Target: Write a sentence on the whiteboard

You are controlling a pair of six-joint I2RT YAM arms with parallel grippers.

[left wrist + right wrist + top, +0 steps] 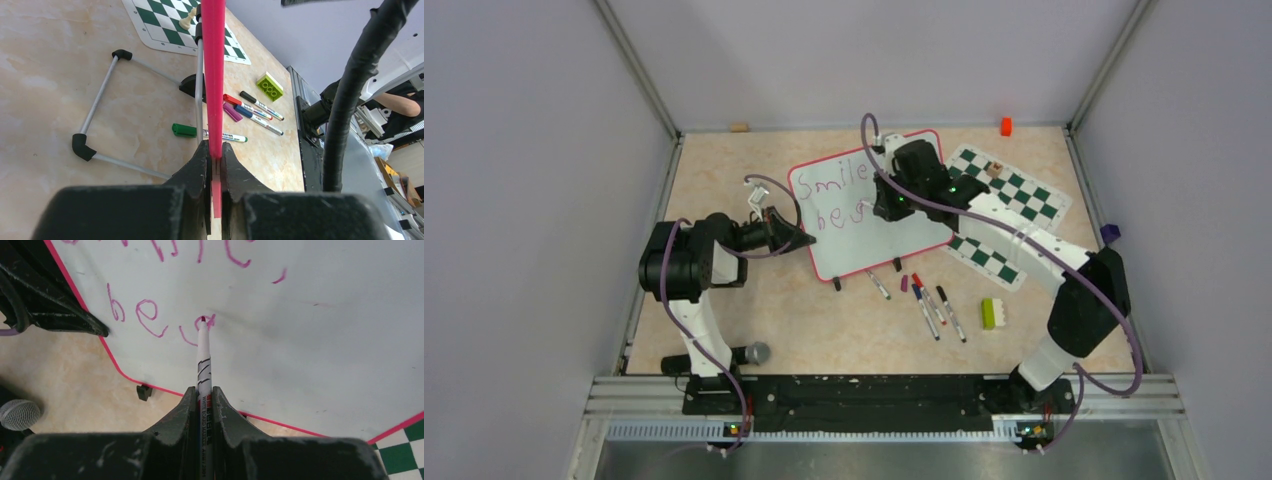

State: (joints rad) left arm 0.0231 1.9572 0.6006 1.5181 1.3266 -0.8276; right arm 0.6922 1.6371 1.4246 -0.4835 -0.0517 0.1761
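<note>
The whiteboard (864,248) lies tilted in the middle of the table, white with a red-pink rim. The sentence (829,182) in purple-magenta reads "Smile," above "beg". My left gripper (805,240) is shut on the board's left edge; the left wrist view shows its jaws (215,155) clamped on the red rim (213,75). My right gripper (887,208) is shut on a white marker (203,360) over the board (310,330). The marker tip is just off the board, over the "g" (135,312).
A green-and-white chess mat (1014,198) lies under the board's right side, with a chess piece (994,170) on it. Several loose markers (929,305) and a lime brick (990,313) lie in front of the board. A microphone (754,352) lies near the left base. An orange block (1005,126) sits at the back.
</note>
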